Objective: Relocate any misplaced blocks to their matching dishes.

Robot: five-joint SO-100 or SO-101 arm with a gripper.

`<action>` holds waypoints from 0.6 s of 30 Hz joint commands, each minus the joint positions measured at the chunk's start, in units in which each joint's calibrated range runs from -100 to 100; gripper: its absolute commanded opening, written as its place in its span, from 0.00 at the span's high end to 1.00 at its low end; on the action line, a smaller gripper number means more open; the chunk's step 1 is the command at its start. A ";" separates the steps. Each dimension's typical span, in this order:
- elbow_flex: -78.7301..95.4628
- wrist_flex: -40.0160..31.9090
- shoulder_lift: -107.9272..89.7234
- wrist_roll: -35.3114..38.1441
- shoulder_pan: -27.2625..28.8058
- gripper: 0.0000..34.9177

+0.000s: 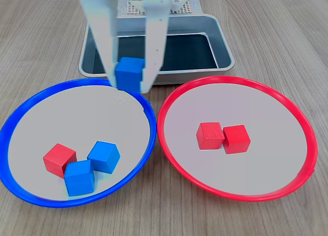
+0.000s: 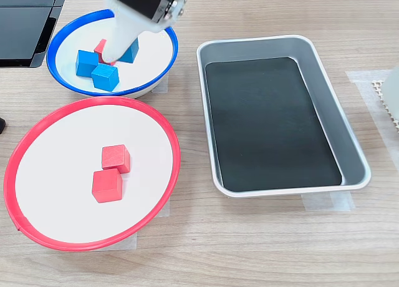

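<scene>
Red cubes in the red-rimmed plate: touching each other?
Touching. In the first exterior view the two red cubes sit side by side on the red-rimmed plate, no gap between them.

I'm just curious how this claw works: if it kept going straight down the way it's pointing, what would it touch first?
Probably the blue plate: the gripper, holding a blue block, points down at bare plate near its far rim. Exact height is unclear.
</scene>
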 commanded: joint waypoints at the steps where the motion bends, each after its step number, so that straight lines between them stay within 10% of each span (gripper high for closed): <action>1: 0.32 0.44 -3.19 1.66 3.14 0.99; 18: -0.86 -5.18 5.50 1.76 5.21 0.99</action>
